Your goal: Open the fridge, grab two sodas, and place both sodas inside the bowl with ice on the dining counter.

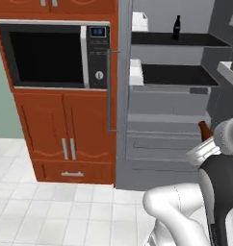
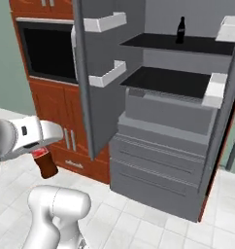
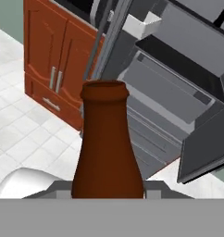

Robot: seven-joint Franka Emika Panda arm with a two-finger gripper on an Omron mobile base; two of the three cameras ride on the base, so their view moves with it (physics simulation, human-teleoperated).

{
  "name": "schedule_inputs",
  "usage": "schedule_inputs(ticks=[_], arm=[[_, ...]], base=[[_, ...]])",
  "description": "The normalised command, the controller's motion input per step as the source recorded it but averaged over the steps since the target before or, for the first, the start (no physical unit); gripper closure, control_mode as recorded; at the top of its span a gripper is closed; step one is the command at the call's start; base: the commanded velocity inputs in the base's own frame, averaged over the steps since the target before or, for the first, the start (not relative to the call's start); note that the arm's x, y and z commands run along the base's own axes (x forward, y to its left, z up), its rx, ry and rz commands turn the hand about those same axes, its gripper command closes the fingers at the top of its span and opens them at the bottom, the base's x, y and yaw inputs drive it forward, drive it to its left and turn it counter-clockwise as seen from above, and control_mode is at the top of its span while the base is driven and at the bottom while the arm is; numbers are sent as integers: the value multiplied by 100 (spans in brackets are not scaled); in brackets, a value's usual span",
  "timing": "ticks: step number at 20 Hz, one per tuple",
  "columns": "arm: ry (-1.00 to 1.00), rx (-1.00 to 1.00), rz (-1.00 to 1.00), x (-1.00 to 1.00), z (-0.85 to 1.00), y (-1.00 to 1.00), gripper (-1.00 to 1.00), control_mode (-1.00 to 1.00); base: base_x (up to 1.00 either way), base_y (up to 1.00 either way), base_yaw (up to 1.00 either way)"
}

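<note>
In the left base view the fridge [image 1: 171, 120] stood open beside the red-brown cabinet [image 1: 65, 134] with the microwave [image 1: 53, 55]; one soda [image 1: 176, 27] stood upright on the top shelf [image 1: 178, 39]; a second bottle's brown neck [image 1: 204, 129] poked up beside the arm's wrist, low in front of the drawers. In the right base view the pincer [image 2: 41, 158] was clamped on that brown bottle [image 2: 45, 164], held above the tiled floor [image 2: 139, 223], well apart from the shelf soda [image 2: 180, 30]. In the hand view the held bottle [image 3: 107, 148] rose between the fingers, the open fridge [image 3: 178, 92] tilted behind it.
</note>
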Motion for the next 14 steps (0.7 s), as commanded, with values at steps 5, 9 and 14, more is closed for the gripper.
schedule_inputs(ticks=[5, 9, 14], arm=[[0, 0, 0, 0, 0, 0, 100, 100], [0, 0, 0, 0, 0, 0, 100, 100], [0, 0, 0, 0, 0, 0, 100, 100]], base=[[-25, 65, 52], [-5, 68, 53], [0, 61, 53]])
